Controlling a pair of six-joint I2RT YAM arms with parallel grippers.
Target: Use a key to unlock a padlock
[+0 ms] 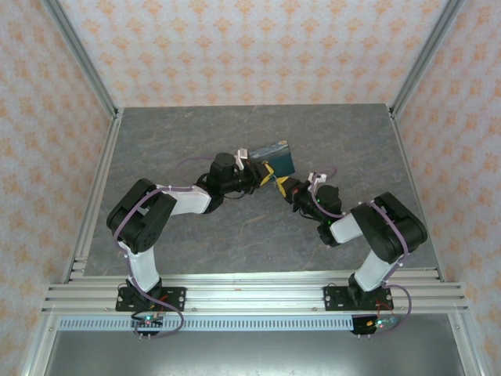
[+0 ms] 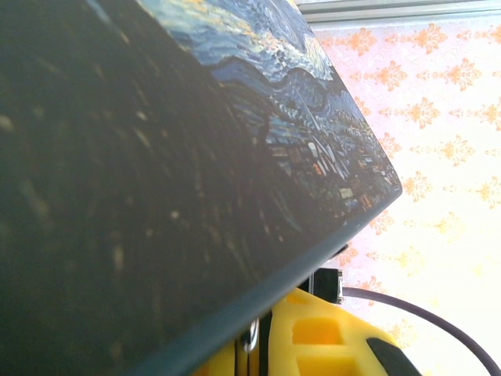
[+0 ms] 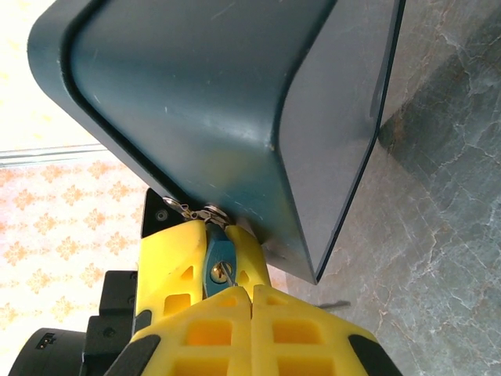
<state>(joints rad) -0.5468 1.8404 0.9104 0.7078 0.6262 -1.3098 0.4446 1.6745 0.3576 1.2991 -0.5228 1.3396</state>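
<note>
Right gripper: reaching from the near right corner toward the middle of the tabletop. Its yellow fingers are pressing flat together, and a thin pale sliver is running from their tips into the lock, so it is pinching the key.
Key: sitting in the brass keyhole, mostly hidden, with just a small bright bit showing.
Padlock: teal body, its keyhole end facing the right gripper. It is hanging by its thin metal shackle from the lower edge of the box, near the middle of the tabletop and a little toward the far edge.
Left gripper: coming in from the near left corner and clamping the padlock's body between its two yellow fingers — one on each side.
Box: dark blue with a night-sky painting on its lid, tilting just behind both grippers — I cannot tell from here whether its edge is touching the grey tabletop.
</note>
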